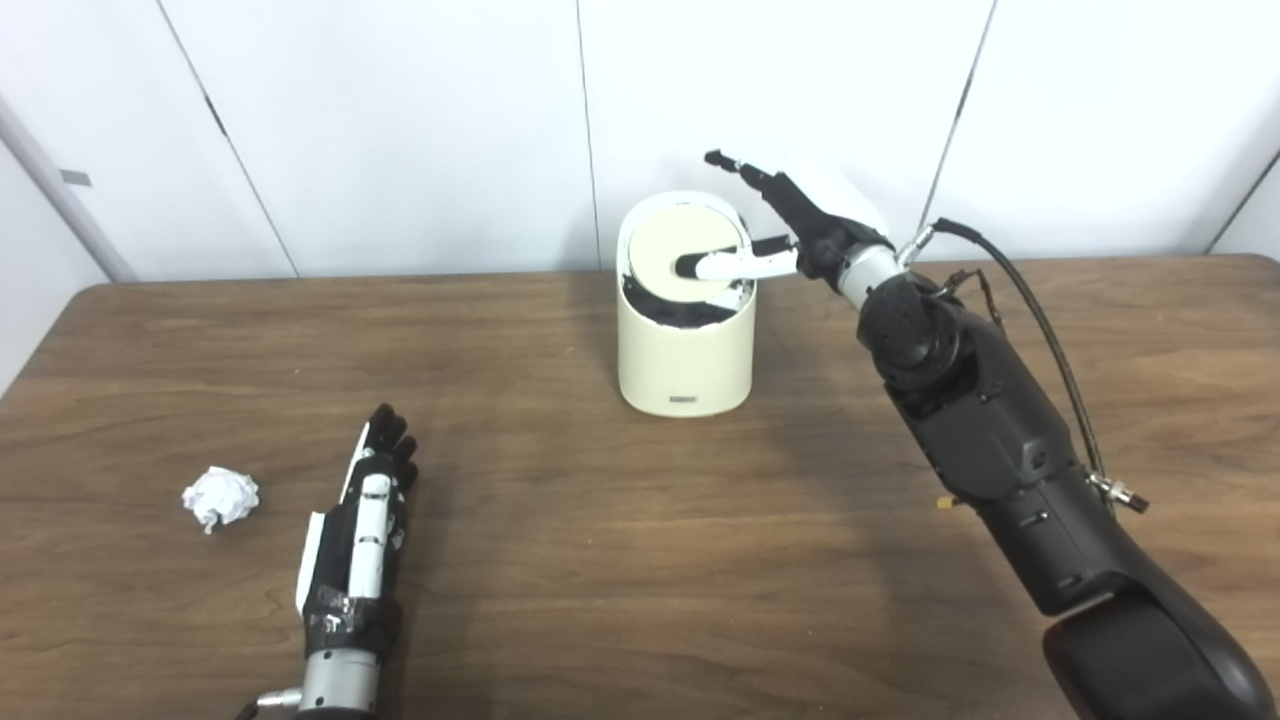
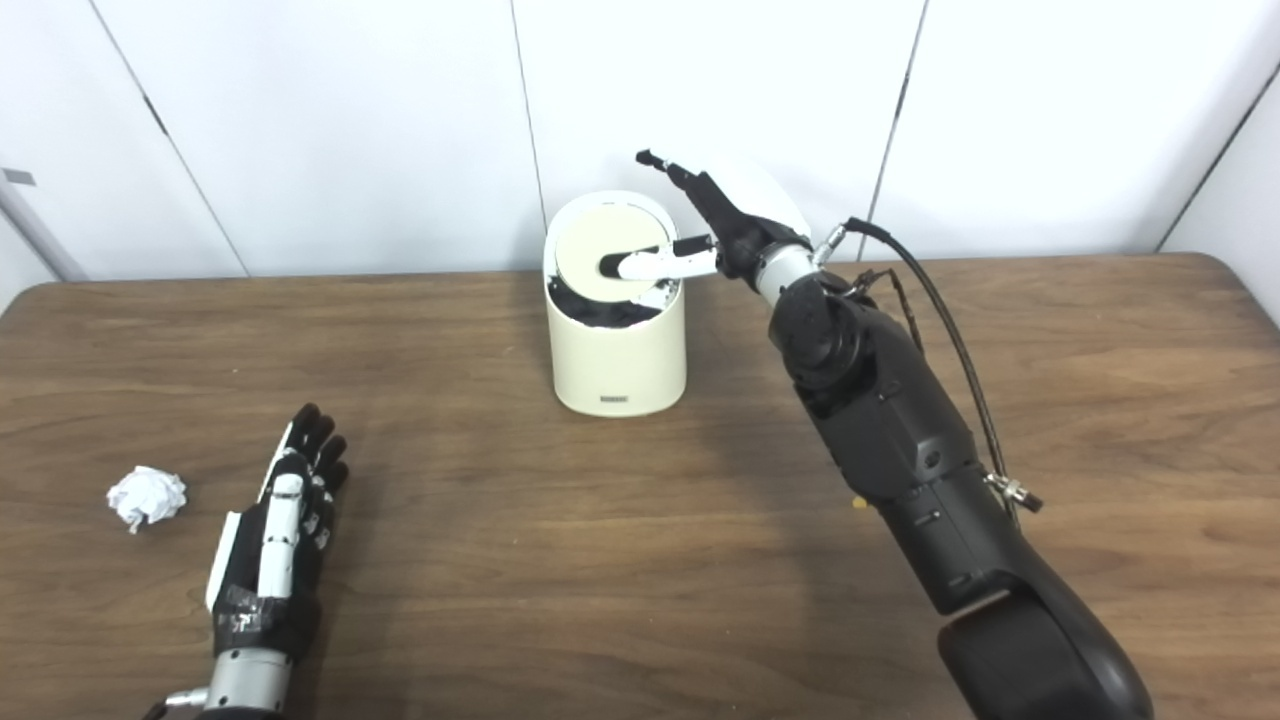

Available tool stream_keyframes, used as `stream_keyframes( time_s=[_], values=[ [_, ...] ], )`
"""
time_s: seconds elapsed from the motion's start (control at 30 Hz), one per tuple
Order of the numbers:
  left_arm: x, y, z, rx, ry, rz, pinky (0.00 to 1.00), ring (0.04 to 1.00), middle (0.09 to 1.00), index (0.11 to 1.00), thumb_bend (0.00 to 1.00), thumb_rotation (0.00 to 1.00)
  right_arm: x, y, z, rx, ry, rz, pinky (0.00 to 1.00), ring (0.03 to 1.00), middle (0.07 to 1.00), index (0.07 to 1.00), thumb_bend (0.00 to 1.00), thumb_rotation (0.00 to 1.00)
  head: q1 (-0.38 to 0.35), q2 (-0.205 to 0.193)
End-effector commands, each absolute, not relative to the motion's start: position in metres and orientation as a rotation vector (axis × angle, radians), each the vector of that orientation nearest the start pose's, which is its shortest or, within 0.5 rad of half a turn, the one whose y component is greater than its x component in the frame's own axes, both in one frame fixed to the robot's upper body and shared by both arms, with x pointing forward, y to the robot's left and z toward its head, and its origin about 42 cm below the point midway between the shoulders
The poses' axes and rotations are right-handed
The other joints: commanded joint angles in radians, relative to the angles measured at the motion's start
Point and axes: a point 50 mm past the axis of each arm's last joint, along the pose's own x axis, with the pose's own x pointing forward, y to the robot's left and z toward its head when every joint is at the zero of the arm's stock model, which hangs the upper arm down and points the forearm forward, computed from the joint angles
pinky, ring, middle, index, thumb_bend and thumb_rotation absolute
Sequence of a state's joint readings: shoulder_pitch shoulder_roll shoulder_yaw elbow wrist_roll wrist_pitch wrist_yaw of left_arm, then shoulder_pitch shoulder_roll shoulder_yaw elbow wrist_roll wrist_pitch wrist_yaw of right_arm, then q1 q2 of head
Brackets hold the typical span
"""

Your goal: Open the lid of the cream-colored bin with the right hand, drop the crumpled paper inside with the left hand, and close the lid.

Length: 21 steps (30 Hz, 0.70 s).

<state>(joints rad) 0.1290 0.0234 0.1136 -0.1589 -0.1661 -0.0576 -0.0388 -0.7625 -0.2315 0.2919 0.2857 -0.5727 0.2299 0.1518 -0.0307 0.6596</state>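
Right hand (image 1: 800, 235) spread at bin (image 1: 686, 350), thumb pressing tilted lid (image 1: 685, 250). Left hand (image 1: 365, 520) flat, empty, fingers together; crumpled paper (image 1: 220, 496) just beside, to its left on table (image 1: 640, 560).

Even, bright overhead light fills the scene. The white wall (image 1: 400, 130) is nearly washed out. Soft, faint shadows lie on the table (image 1: 600, 560) beside the bin (image 1: 686, 350) and right arm (image 1: 1000, 440). Both views are slightly soft, with mild grain and little glare.
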Motion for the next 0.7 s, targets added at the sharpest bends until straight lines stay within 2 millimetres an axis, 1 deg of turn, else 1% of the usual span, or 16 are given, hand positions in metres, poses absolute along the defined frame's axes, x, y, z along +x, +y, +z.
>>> stream_keyframes(
  time_s=[0.0,0.17,0.3,0.43,0.53,0.67],
  values=[
    [0.2315,0.2518,0.1070,-0.134,-0.096,0.102,1.00,0.989,0.988,1.000,0.35,0.86,0.4909,-0.1594,0.3197,-0.982,-0.353,0.191,0.87,0.920,0.921,0.903,0.72,0.54,-0.001,0.000],
    [0.2315,0.2515,0.1075,-0.135,-0.096,0.102,1.00,0.990,0.990,1.000,0.34,0.84,0.4906,-0.1597,0.3187,-0.995,-0.355,0.194,0.89,0.925,0.924,0.907,0.71,0.52,-0.001,0.003],
    [0.2320,0.2501,0.1087,-0.139,-0.103,0.102,0.99,0.973,0.985,1.000,0.34,0.83,0.4905,-0.1596,0.3179,-1.011,-0.362,0.199,0.90,0.926,0.924,0.909,0.72,0.48,0.001,0.004],
    [0.2309,0.2492,0.1093,-0.142,-0.098,0.101,1.00,0.986,0.989,1.000,0.34,0.84,0.4905,-0.1584,0.3170,-1.021,-0.369,0.204,0.91,0.926,0.922,0.907,0.77,0.36,0.002,0.005],
    [0.2310,0.2489,0.1090,-0.142,-0.100,0.103,1.00,0.986,0.990,1.000,0.34,0.84,0.4907,-0.1573,0.3162,-1.031,-0.372,0.205,0.92,0.926,0.921,0.905,0.80,0.31,0.003,0.004],
    [0.2311,0.2488,0.1087,-0.150,-0.104,0.105,1.00,0.985,0.990,1.000,0.34,0.85,0.4905,-0.1554,0.3149,-1.040,-0.373,0.207,0.93,0.928,0.921,0.906,0.80,0.25,0.003,0.004]
  ],
)
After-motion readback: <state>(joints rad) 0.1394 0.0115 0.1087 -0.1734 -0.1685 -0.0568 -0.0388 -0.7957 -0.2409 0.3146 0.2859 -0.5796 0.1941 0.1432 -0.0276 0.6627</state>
